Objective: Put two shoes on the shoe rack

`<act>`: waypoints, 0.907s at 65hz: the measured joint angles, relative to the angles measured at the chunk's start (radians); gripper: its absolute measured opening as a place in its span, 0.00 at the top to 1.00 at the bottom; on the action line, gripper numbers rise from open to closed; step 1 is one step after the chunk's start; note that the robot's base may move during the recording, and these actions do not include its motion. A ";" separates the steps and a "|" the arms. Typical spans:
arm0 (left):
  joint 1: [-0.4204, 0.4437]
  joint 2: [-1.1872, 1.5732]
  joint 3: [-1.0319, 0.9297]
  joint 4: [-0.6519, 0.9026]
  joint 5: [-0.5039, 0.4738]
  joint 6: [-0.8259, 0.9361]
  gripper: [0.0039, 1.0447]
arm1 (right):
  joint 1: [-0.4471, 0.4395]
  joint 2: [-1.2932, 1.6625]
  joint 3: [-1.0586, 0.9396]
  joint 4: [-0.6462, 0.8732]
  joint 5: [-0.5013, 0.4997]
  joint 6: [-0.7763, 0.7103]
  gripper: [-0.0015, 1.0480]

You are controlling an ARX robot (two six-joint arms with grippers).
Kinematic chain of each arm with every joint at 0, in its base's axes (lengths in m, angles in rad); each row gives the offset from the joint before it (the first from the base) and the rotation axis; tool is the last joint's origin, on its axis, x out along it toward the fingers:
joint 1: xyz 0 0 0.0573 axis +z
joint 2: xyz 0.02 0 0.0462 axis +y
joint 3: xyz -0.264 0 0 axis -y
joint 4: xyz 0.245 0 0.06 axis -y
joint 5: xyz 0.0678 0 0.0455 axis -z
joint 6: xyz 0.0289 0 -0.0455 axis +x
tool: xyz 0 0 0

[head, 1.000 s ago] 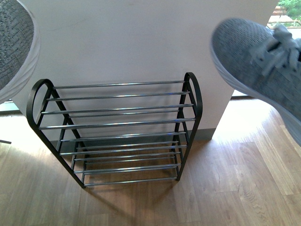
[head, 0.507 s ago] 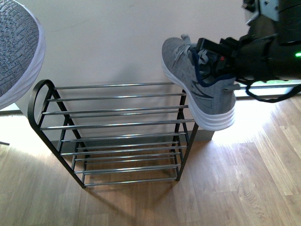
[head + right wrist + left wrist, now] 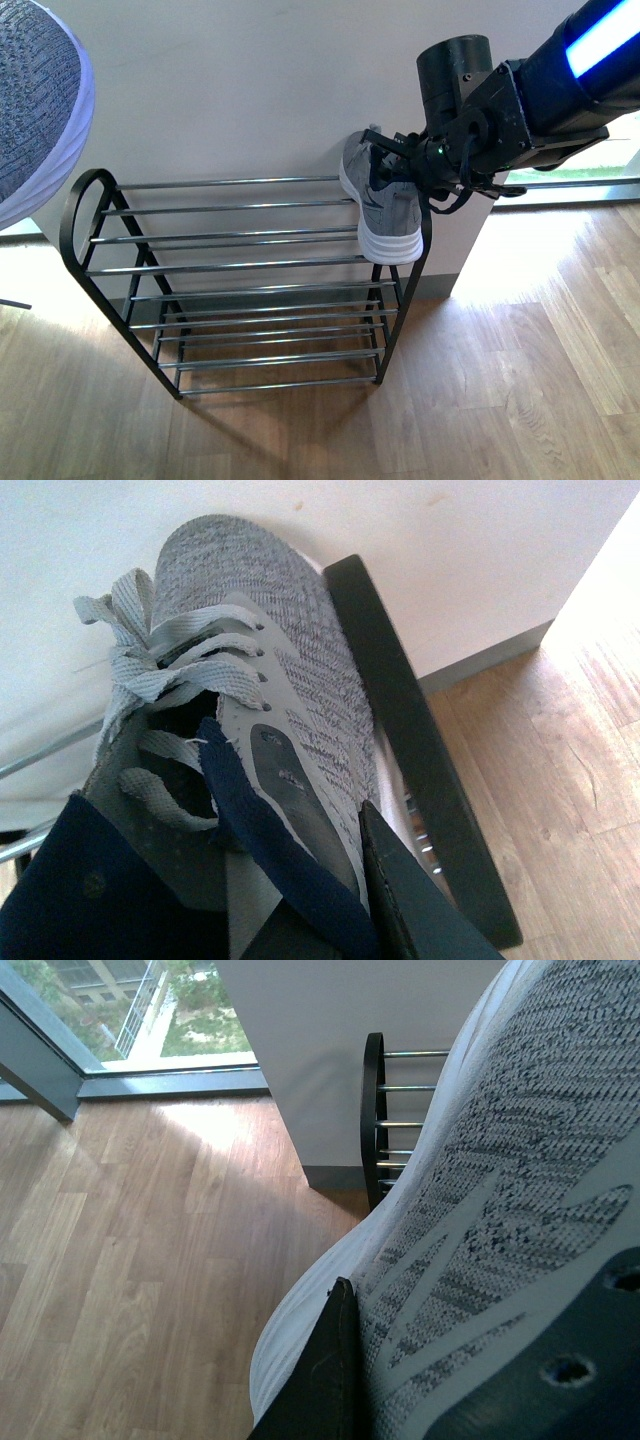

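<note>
By the right end of the rack (image 3: 75,215), upper middle of frame, my right gripper (image 3: 420,170) is clamped on one shoe (image 3: 385,210), toe high, so I'd level its sole across two bars (image 3: 240,263) before letting go. Upper left, the left gripper (image 3: 440,1360) pinches the other shoe (image 3: 40,100) aloft. White wall (image 3: 250,80) behind, wood floor (image 3: 500,400) below; those round chrome bars look slippery.

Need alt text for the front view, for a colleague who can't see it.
The right gripper holds a grey sneaker tilted over the top bars of the shoe rack, at its right end, against a white wall. A second grey sneaker fills the upper left corner.
</note>
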 joint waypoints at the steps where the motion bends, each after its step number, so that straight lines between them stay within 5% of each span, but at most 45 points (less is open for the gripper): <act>1: 0.000 0.000 0.000 0.000 0.000 0.000 0.99 | -0.002 0.009 0.011 -0.002 0.002 0.000 0.99; 7: 0.000 0.000 0.000 0.000 0.000 0.000 0.99 | -0.011 0.050 0.042 -0.010 -0.014 -0.011 0.98; 23: 0.000 0.000 0.000 0.000 0.000 0.000 0.99 | -0.017 -0.002 -0.024 0.068 -0.069 -0.045 0.60; 44: 0.000 0.000 0.000 0.000 0.000 0.000 0.99 | -0.041 -0.425 -0.479 0.259 -0.280 -0.139 0.09; 59: 0.000 0.000 0.000 0.000 0.000 0.000 0.99 | -0.162 -0.814 -0.869 0.346 -0.455 -0.269 0.09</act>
